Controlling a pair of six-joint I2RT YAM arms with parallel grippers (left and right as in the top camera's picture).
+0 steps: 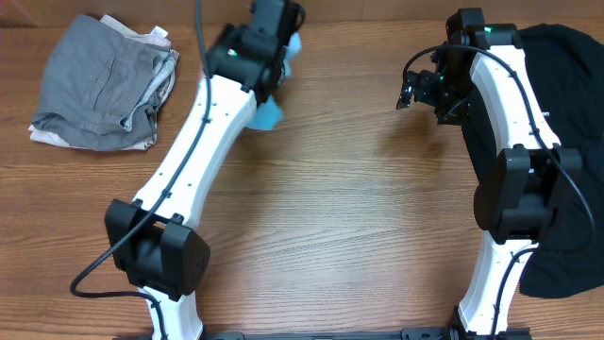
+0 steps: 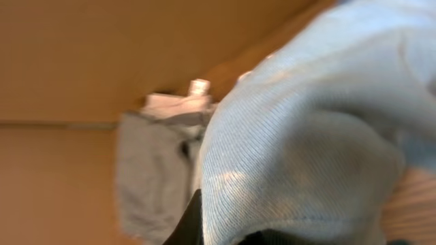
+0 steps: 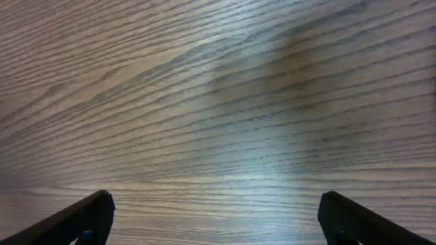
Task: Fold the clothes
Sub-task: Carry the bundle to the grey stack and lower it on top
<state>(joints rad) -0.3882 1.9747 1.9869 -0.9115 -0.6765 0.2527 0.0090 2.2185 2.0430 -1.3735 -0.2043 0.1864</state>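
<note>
"At the far edge of the table (image 1: 340, 189) — left pincer (image 1: 281, 52)?"
"Pressed together on the light blue T-shirt (image 2: 306, 122), bunched beneath it. Right pincer (image 3: 214, 201) spread wide above bare wood — nothing held. Grey clothes (image 1: 99, 85) lie far left."

I count three cloth items: one light blue T-shirt (image 2: 313, 122) pinched in my left jaws, one gray-and-white bundle (image 1: 104, 85) off to their left, and one black garment (image 1: 571, 198) right of my right jaws. One worktop (image 1: 340, 198) lies beneath both. Two arms: left arm (image 1: 203, 132), right arm (image 1: 500, 90).
</note>
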